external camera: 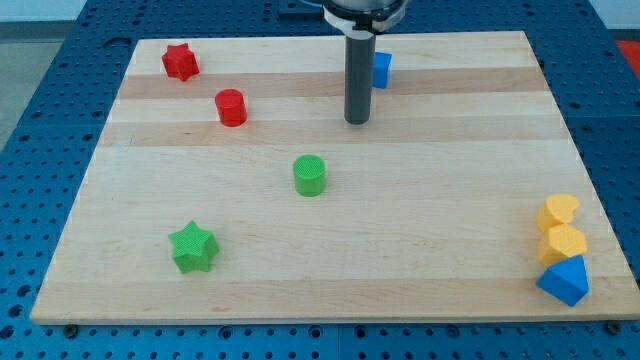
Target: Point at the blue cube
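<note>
Near the view's top, the small blue plastic cube [381,69] sits partly hidden behind my rod; my tip [357,121] rests just below-left of it on the wooden tabletop [450,200]. No grasping end effector exists. Best to edge up-right gently, stopping short of contact. Counted: two red, two green, two yellow, two blue blocks.

Tip [358,121] down on the desk [440,200], just below and left of the blue cube [381,69], half hidden behind the rod. Elsewhere: red star [181,62], red cylinder [231,107], green cylinder [310,175], green star [193,247]; bottom right, two yellow blocks [557,212] [563,243] stacked above a blue block [564,280].
</note>
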Controlling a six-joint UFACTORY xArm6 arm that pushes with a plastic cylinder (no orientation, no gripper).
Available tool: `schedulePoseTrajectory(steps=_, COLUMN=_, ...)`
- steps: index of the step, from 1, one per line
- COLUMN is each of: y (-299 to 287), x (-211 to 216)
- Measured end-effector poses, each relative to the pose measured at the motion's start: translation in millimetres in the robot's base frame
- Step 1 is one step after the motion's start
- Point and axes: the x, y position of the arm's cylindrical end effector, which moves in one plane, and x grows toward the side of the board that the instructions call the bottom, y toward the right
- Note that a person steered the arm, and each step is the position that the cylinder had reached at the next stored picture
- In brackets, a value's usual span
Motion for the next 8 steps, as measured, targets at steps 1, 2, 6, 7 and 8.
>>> schedulePoseTrajectory(steps=1, y=-14.9, x=-11.0)
schedulePoseTrajectory(steps=2, y=-15.4, x=-11.1)
schedulePoseTrajectory(steps=6, y=-59.6, x=-55.0)
schedulePoseTrajectory(steps=7, y=-67.4, x=-66.6)
schedulePoseTrajectory(steps=8, y=-69.1, x=-88.2)
